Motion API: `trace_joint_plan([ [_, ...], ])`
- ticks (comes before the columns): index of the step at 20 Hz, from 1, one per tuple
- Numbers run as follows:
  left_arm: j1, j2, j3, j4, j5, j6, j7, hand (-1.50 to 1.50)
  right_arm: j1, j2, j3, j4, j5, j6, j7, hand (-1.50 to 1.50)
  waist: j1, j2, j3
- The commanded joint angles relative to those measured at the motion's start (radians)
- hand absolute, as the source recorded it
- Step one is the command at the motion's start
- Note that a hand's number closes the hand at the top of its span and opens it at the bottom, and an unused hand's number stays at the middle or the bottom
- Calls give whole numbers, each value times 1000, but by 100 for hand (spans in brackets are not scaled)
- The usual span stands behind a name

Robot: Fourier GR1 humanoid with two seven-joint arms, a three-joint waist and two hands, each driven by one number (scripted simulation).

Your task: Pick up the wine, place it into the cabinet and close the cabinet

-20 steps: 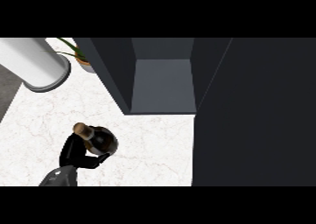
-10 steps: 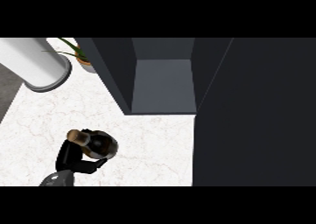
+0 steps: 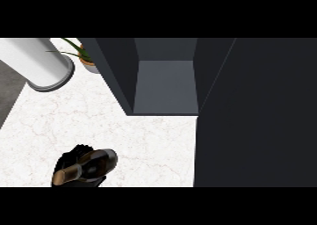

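The left hand (image 3: 75,154), curled round the wine (image 3: 91,166), now sits lower, farther from the cabinet (image 3: 164,88) ahead of it

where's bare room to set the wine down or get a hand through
The cabinet floor is bare. The counter is open from the cabinet's front edge down to the left hand holding the wine, and left toward the cylinder. Crowded: the plant between cylinder and cabinet; the dark door walls off the right.

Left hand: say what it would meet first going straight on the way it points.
Left hand, curled round the wine, points up-right: bare counter first, then probably the cabinet; depth is unclear.
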Motion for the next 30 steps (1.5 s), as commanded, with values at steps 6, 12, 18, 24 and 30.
trace_joint_plan([
  [6,261,-85,-109,-404,73,-90,116,150,29,39,32,58,54,23,-83,-150,6,8,-10],
  [12,400,-111,-245,-774,158,37,348,150,-5,14,-3,66,3,20,-58,-150,0,10,-10],
  [18,488,-112,-333,-1001,184,91,462,150,-74,-34,-40,80,-32,15,3,-150,-2,11,-11],
  [24,283,-113,-397,-1098,204,352,603,150,-39,3,1,62,-5,10,-23,-150,-10,12,-11],
  [30,214,-113,-386,-1151,221,397,735,150,7,-16,-61,102,-48,68,-93,-150,-9,12,-11],
])
